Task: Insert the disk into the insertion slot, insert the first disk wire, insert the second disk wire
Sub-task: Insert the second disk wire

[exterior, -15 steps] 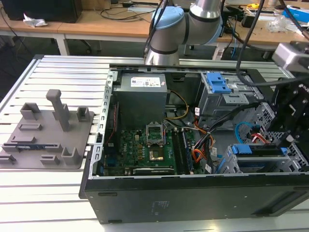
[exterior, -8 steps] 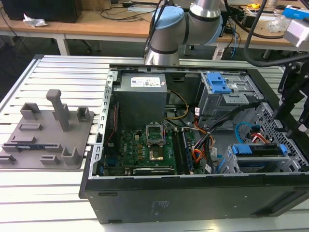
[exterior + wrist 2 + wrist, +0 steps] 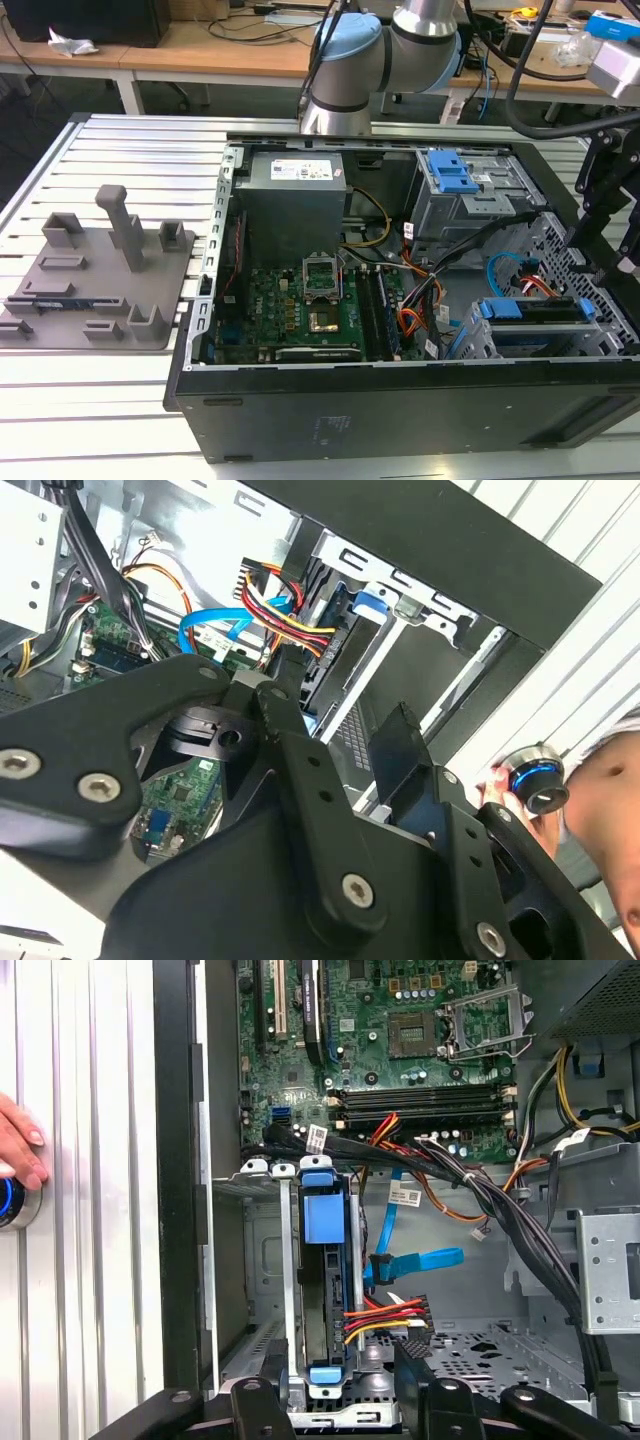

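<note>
Fingers spread wide, gripping nothing, poised over the drive corner at the right edge of the exterior view. At that view's left, on the desk, a grey fixture plate, parked clear of the work. Centre, the open computer case. At lower right, the disk on edge inside the insertion slot, blue carrier outward for easy pulling. Red-and-yellow wire bundle near its end, seemingly unplugged; blue flat cable just beside, apparently loose.
</note>
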`<state>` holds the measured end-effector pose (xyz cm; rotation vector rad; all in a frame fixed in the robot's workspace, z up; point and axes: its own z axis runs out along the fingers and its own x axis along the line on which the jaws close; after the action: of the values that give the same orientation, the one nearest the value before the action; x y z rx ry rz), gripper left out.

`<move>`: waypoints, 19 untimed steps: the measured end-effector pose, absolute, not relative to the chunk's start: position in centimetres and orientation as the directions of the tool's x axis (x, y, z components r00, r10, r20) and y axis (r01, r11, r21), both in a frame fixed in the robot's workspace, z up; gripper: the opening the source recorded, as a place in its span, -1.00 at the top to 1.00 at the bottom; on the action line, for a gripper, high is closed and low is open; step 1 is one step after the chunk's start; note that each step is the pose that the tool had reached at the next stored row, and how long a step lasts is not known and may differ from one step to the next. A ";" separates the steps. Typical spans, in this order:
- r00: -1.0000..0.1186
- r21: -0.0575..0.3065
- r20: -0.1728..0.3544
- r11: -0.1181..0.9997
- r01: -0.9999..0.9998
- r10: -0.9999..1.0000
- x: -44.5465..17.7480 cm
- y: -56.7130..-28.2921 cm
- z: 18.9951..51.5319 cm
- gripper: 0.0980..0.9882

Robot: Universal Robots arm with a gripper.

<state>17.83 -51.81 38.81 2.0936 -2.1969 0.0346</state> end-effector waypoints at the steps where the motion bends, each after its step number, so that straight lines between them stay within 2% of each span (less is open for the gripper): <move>1: -0.045 0.057 0.093 0.051 -0.997 -0.995 17.8 -51.8 38.8 0.00; 11: -0.046 0.056 0.098 0.051 -0.997 -0.994 17.8 -51.6 38.8 0.00; 15: -0.050 0.021 0.103 0.052 -0.998 -0.993 17.5 -51.3 38.7 0.00; 19: -0.050 0.020 0.105 0.052 -0.998 -0.993 16.3 -51.1 38.6 0.00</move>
<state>16.31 -51.11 38.59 2.1009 -2.2117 0.0888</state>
